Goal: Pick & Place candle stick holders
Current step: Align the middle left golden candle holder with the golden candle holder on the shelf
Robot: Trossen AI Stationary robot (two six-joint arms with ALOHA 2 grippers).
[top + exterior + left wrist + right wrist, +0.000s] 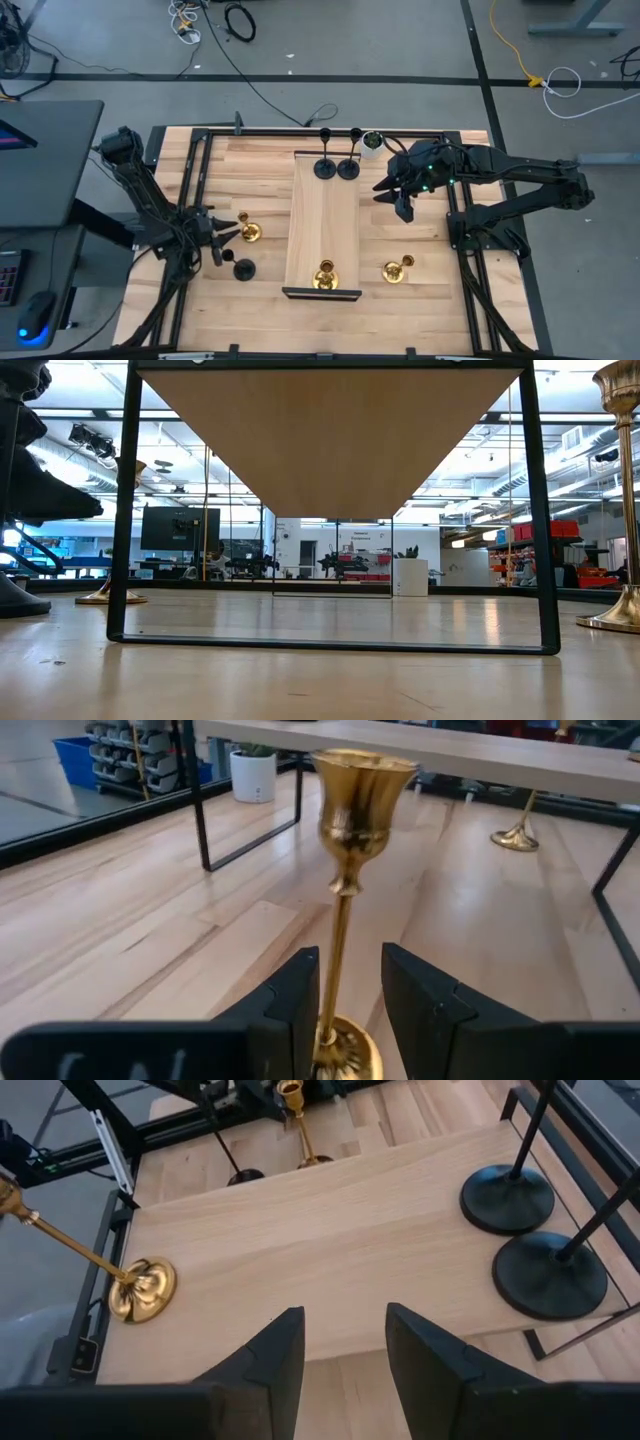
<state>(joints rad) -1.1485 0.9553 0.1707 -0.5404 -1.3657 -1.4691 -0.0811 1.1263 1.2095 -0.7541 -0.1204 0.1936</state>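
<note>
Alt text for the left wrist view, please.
The left gripper is open just short of the thin stem of a brass candle holder standing upright on the wooden table. Beyond are a raised wooden shelf, a second brass holder and a white plant pot.

Bright even overhead light, soft shadows; glare on brass holder (362,810) beyond left gripper (350,990); near fingers blurred.

Six upright candle stick holders (249,232)
</note>
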